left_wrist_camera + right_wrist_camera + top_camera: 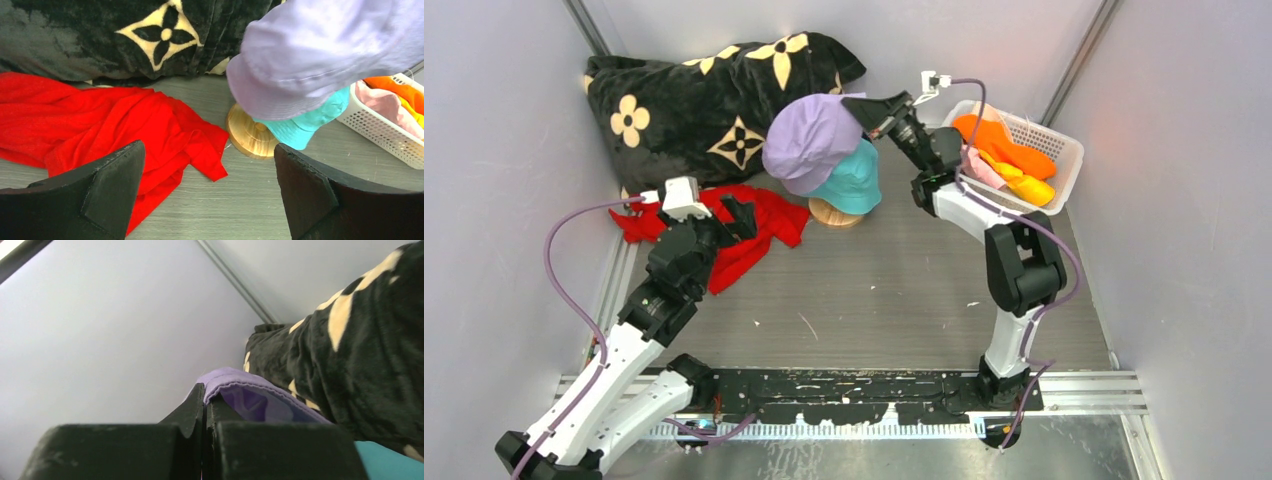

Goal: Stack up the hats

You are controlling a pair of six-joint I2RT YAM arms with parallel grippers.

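Two tools: right tool (204,396) tight on lavender hat (809,140) brim, left tool (207,150) wide apart, empty.

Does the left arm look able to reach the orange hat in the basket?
Probably not. The orange hat lies in the white basket at far right, and the right pincer, shut on the lavender hat, stands between it and the open left pincer.

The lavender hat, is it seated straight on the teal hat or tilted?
Tilted. The lavender hat leans slanted over the teal hat, one brim edge pinched in the right gripper; the teal side shows uncovered.
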